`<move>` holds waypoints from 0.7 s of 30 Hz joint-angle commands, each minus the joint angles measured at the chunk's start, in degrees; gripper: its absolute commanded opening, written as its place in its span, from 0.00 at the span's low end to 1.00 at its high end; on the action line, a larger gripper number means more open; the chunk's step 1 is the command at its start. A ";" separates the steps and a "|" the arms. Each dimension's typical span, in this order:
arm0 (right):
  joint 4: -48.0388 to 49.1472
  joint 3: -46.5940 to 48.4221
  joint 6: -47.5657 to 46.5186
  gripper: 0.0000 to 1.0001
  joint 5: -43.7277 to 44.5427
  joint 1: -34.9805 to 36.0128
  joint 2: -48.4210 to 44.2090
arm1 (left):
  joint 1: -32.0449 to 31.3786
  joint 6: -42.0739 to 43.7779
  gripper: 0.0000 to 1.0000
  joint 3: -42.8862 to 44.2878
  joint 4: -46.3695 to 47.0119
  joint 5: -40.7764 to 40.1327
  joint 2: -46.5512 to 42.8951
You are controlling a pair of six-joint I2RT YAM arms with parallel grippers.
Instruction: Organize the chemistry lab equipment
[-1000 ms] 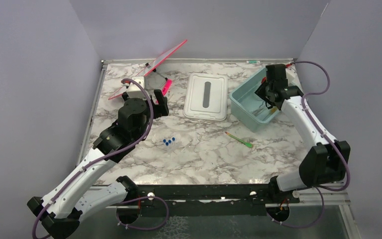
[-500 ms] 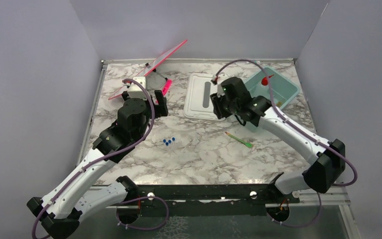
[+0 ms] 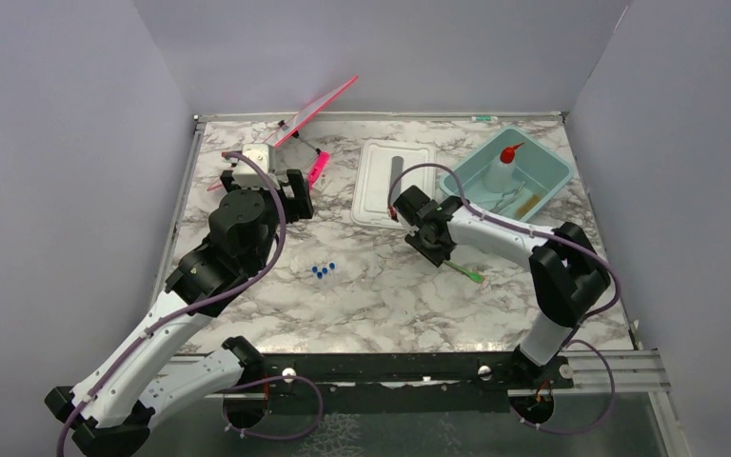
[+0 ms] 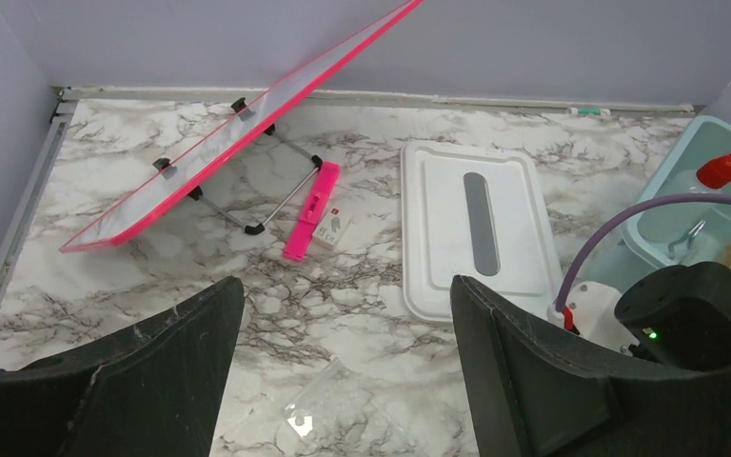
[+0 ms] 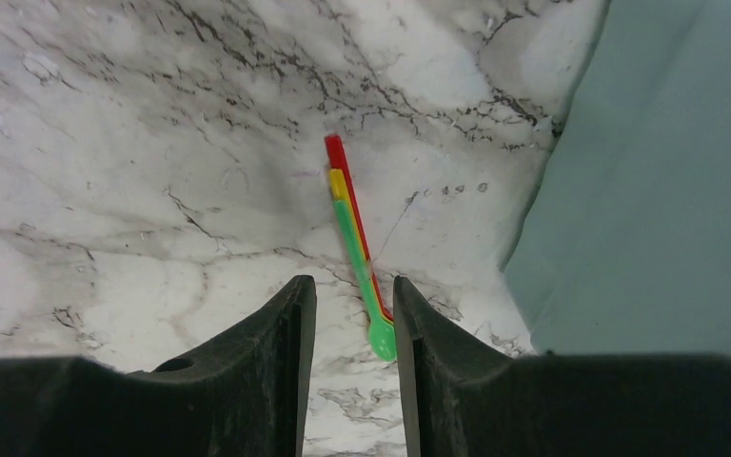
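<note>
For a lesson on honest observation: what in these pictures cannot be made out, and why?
Blue-capped tubes: top view, too small to make out in detail.
Green-tipped stick: top view, one end under the right gripper.
Teal tub: left wrist view, cut by the right edge, partly behind the right arm.
Items inside the tub: top view, too small.

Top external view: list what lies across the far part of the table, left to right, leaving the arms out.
pink-edged board → white lid → teal tub, with the red-nozzled squeeze bottle standing inside it
</note>
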 commanded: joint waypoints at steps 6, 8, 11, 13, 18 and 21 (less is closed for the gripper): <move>0.23 -1.53 -4.22 0.39 3.36 -0.28 4.92 | -0.01 0.71 0.83 0.79 1.75 0.90 0.40; 0.82 -1.17 -3.64 0.38 3.90 -0.73 6.32 | 0.00 1.14 0.83 0.96 1.83 0.99 0.60; 0.65 -0.74 -3.35 0.36 3.81 -1.96 7.90 | 0.02 1.73 0.83 1.39 1.81 0.98 0.74; 1.07 -0.66 -3.19 0.35 4.03 -2.68 8.43 | 0.01 2.04 0.83 1.49 1.81 0.94 0.77; 1.69 -0.47 -3.04 0.32 0.41 -4.01 8.56 | -0.01 2.05 0.83 1.41 1.82 0.98 0.65; 0.80 0.60 -2.22 0.25 -6.46 -4.78 8.98 | 0.00 1.73 0.83 1.32 1.83 1.30 0.89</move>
